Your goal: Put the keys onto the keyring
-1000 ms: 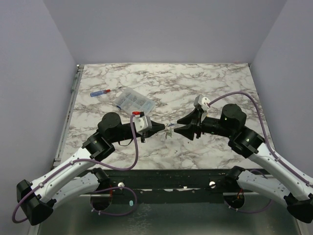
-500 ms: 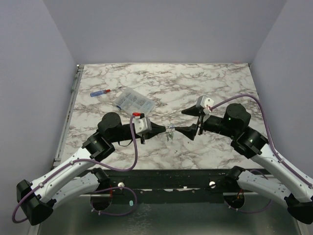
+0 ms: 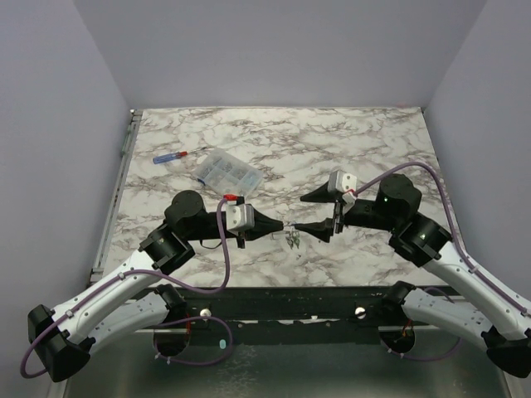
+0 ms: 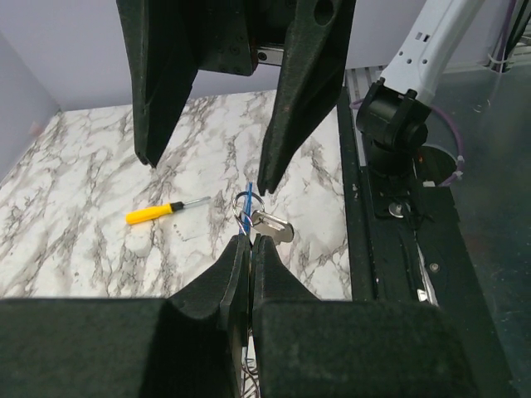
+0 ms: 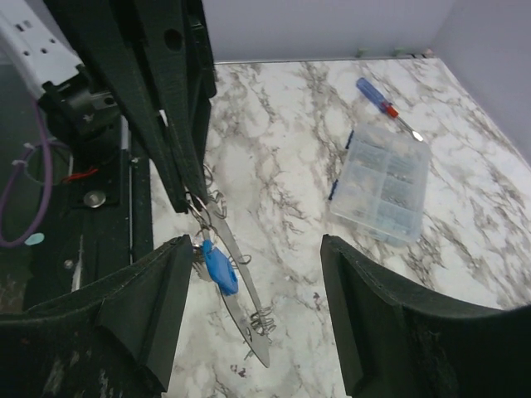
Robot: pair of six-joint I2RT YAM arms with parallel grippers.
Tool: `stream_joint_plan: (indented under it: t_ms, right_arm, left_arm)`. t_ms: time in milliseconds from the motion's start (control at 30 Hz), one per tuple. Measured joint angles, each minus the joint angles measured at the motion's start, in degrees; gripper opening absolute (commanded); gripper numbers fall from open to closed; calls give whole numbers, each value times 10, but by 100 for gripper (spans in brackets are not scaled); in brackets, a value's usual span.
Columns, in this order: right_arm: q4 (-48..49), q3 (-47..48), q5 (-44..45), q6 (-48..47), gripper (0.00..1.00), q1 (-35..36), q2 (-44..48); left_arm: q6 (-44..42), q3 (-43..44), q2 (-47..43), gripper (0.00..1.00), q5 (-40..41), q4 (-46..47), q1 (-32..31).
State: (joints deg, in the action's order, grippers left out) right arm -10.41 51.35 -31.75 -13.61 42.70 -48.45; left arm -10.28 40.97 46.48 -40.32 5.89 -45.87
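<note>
Right pincer (image 3: pixel 300 213) has spread wide, released, while left pincer (image 3: pixel 280 224) clenches the keyring (image 5: pixel 238 286).

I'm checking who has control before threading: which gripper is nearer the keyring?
Left. The left gripper is shut on the keyring; the right gripper faces it, open, close by but not gripping it.

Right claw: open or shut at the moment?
Open. In the right wrist view the right claw has its fingers standing wide apart, with marble tabletop and the hanging blue-tagged key showing in the gap.
</note>
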Motion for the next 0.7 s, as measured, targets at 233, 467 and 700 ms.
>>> stream_joint_plan:
  t_ms: [233,467,700]
  right_arm:
    - [-17,10,-80,1,60,0,-34]
    - [-22,13,-112,3,53,0,-56]
    - [-22,24,-130,5,40,0,-73]
  left_arm:
    - [0,0,1,0,-9,3,0]
    - [0,0,2,0,-13,4,0]
    - [0,0,3,0,-14,5,0]
